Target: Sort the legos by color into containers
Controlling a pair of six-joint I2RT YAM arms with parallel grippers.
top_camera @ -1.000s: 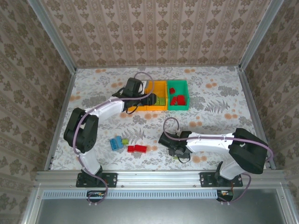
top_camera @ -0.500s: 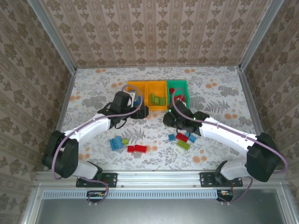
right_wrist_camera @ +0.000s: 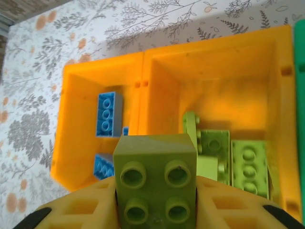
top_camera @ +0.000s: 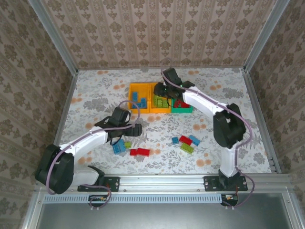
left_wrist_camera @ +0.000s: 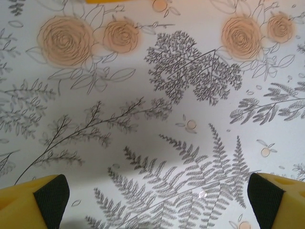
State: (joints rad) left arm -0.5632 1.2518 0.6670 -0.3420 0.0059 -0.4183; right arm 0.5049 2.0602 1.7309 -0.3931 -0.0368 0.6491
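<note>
**Lime brick poised over the bins, release pending**

The right gripper (right_wrist_camera: 155, 212) is clamped on a lime brick (right_wrist_camera: 155, 183), studs facing the wrist camera, and hangs above the row of containers. The step in hand is the drop-off of this green piece. Directly beyond the fingertips runs the shared wall between two orange bins, so the next move likely calls for a small shift to the gripper's right before the jaws part, or the brick may clip that wall or fall among the blues.

Ahead and to the gripper's right, the middle orange bin (right_wrist_camera: 224, 95) holds several lime bricks (right_wrist_camera: 228, 157). Ahead and to its left, the other orange bin (right_wrist_camera: 78, 119) holds blue bricks (right_wrist_camera: 108, 114). At the far right edge is a sliver of the green bin (right_wrist_camera: 300, 71); its contents are mostly hidden under the arm.

The left gripper (left_wrist_camera: 155, 195) has its fingers wide apart with nothing between them, over bare floral table (left_wrist_camera: 157, 119). Loose bricks (top_camera: 139, 152) lie just beside it, and more (top_camera: 186, 143) well off to its right, so much sorting remains.
</note>
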